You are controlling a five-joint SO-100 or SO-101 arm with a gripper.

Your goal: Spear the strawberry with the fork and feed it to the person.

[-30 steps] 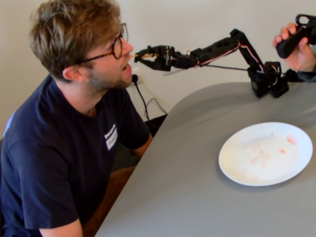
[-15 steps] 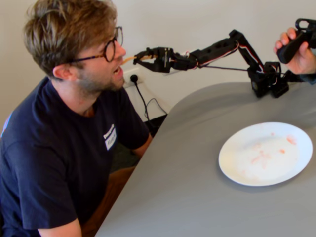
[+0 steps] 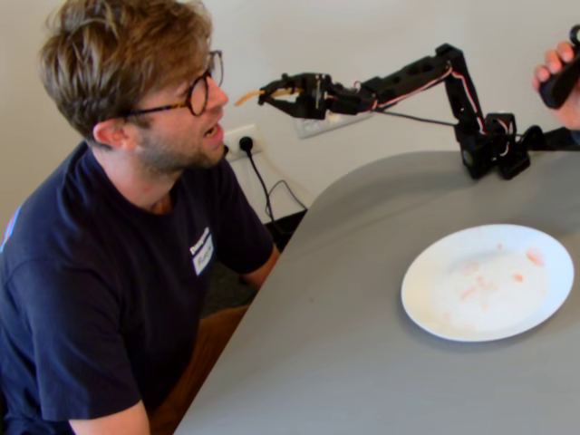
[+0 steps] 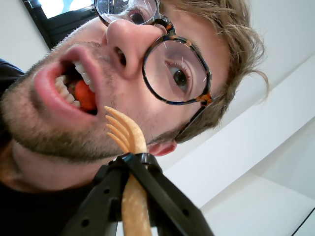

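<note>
**Fingers hold bare fork beside open mouth; strawberry already inside**

The fingers [image 4: 129, 162] are clamped on the fork [image 4: 127, 132], gripping its pale stem at lower centre of the wrist view, tines pointing up and left toward the man [image 4: 147, 73]. The tines carry nothing. The strawberry [image 4: 84, 95] sits inside his open mouth, at left centre of that frame, just beyond and to the upper left of the tine tips and apart from them. The fork's long axis runs from the bottom of the frame up toward his cheek, so any withdrawal would likely follow that same line backward, away from the face.

The fixed view shows what the wrist camera cannot: the arm [image 3: 412, 77] stretched level from its base at upper right, the fork [image 3: 249, 94] near the man's [image 3: 136, 82] face at upper centre, with a gap visible between tip and lips. It also shows the white plate [image 3: 553, 308] on the grey desk [image 3: 299, 362] at lower right, bearing only faint pink smears, and a hand [image 3: 557, 82] at the upper right edge holding a dark object. The strawberry itself cannot be seen there.
</note>
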